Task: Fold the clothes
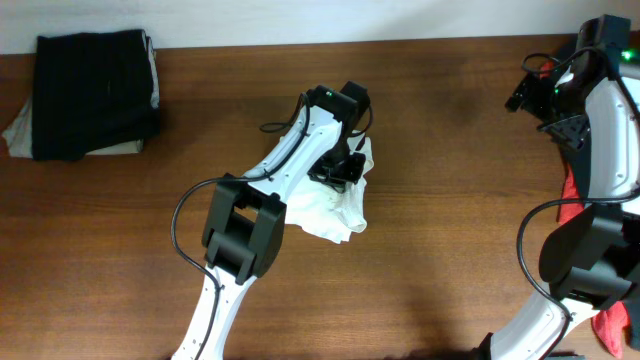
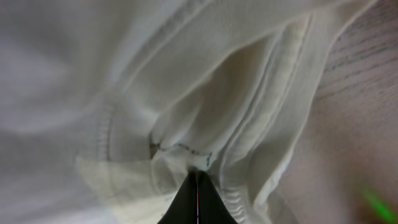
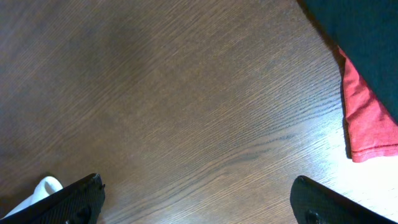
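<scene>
Your left gripper (image 2: 197,190) is clenched on a seam of the white garment (image 1: 335,210), which lies crumpled at centre frame with no fold made yet. Your right gripper (image 3: 202,202) hangs spread over bare table (image 3: 186,93). A folded dark stack (image 1: 95,95) sits upper left — red cloth (image 3: 367,118) waits at right.

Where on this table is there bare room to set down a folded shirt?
Widest bare wood: the brown wooden table between the crumpled white thin-cloth garment and the right arm. Also free: between the folded black garment stack and the white garment. Crowded: centre, where the left tool pinches the white garment; right edge, with red cloth.
</scene>
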Controlling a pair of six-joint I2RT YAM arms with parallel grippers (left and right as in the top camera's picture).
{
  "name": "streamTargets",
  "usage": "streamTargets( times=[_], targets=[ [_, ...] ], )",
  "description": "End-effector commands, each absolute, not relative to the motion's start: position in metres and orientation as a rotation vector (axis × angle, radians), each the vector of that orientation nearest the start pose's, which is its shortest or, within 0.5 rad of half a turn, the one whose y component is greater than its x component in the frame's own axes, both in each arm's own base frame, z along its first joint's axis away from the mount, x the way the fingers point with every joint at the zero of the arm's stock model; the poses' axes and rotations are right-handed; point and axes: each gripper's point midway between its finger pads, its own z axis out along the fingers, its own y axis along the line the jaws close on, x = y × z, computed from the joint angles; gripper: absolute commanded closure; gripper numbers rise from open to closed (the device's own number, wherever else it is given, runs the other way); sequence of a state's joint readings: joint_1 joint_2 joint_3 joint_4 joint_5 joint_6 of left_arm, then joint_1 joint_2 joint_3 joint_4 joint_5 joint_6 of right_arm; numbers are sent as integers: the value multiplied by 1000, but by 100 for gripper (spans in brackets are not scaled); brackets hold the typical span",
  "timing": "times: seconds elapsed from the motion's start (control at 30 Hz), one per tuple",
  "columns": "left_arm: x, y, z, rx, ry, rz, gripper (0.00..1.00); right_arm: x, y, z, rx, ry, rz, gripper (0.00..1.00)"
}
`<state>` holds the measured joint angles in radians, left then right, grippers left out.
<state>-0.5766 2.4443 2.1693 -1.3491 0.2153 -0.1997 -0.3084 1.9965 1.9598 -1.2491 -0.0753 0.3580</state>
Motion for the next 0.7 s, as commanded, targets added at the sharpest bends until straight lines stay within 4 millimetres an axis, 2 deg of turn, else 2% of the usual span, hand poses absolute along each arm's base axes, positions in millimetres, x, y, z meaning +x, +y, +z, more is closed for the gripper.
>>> streamTargets(
  times=[0.0, 0.1, 0.23, 0.37, 0.4, 0.5, 0.57, 0.6, 0.67],
  targets=[
    [363, -294, 38, 602, 3186, -359, 97, 427, -126, 170, 912, 2704, 102, 1],
    [371, -309, 38, 631, 3113, -393, 97, 427, -126, 170, 912, 2704, 102, 1],
    [370, -326, 38, 678, 3066, -409, 92, 427, -126, 170, 912, 2704, 102, 1],
    [370, -326, 38, 679, 3065, -410, 92, 427, -126, 170, 912, 2704, 102, 1],
    [370, -325, 41, 683, 3063, -406, 97, 427, -126, 170, 912, 2704, 102, 1],
    [374, -325, 62, 677, 3039, -404, 100, 427, -126, 170, 912, 2704, 102, 1],
    [378, -325, 73, 673, 3008, -393, 98, 427, -126, 170, 912, 2704, 102, 1],
    [380, -325, 73, 675, 2999, -375, 94, 427, -126, 170, 912, 2704, 102, 1],
    [382, -327, 72, 671, 2989, -378, 92, 427, -126, 170, 912, 2704, 102, 1]
  ],
)
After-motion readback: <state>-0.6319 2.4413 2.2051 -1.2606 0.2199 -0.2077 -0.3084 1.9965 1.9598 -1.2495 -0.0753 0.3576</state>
